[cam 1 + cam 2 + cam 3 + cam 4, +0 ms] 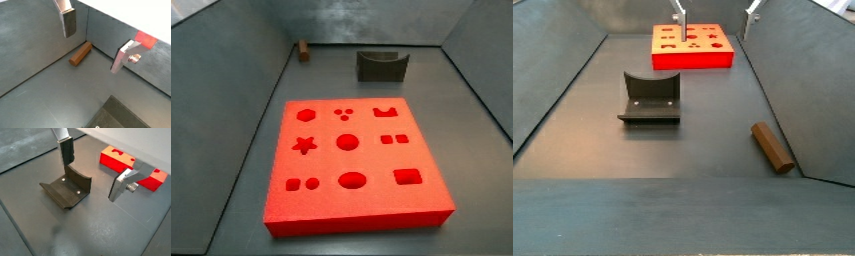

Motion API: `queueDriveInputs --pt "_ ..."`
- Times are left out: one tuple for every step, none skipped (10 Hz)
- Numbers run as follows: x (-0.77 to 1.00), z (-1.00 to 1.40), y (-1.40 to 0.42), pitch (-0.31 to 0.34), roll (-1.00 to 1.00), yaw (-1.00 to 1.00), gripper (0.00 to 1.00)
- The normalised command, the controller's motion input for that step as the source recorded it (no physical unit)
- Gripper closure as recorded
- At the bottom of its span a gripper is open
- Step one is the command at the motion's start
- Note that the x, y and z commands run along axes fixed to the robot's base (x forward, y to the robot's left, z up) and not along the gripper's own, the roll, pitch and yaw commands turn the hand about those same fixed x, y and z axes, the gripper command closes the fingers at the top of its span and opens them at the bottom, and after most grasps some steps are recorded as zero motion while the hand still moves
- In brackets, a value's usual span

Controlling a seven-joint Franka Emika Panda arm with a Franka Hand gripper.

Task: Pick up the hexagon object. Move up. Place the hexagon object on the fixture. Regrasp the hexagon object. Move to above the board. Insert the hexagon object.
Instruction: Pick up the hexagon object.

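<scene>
Our jaws (93,42) stand wide apart and empty, high above the dark grey surface (40,65). The slim dark-brown faceted hexagon peg (81,53) lies flat there against the corner wall, well apart from the dark grey notched fixture (67,189) and the big red slab board (352,160). To pick it up well, we judge we should descend centred over the peg's middle and turn the silver finger plates (69,22) across its long axis, minding the close wall.

— What does the gripper (94,176) look like in both wrist views?
— Two flat silver plates; one finger (69,22) carries a dark pad; the other (124,56) shows a round silver screw.
</scene>
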Motion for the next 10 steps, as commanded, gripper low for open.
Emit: queueDriveInputs --pt "-0.09 -0.08 0.2 -0.139 -0.14 0.04 0.0" --pt "-0.41 -0.36 0.51 -0.203 -0.12 0.29 0.0" --pt "-0.41 -0.55 0.71 -0.211 -0.13 0.41 0.0" --pt "-0.29 -0.64 0.69 -0.219 -0.12 0.51 0.0" --pt "-0.23 -0.67 0.67 -0.256 -0.12 0.53 0.0" --pt "-0.2 -0.6 0.44 -0.31 -0.06 0.55 0.0" --pt "-0.11 -0.37 0.06 -0.431 -0.07 0.31 0.0" --pt "-0.21 -0.49 0.0 -0.381 -0.02 0.14 0.0" --pt "-0.36 -0.65 -0.05 -0.309 0.0 0.06 0.0" --pt "-0.5 -0.81 -0.01 -0.244 0.06 0.04 0.0"
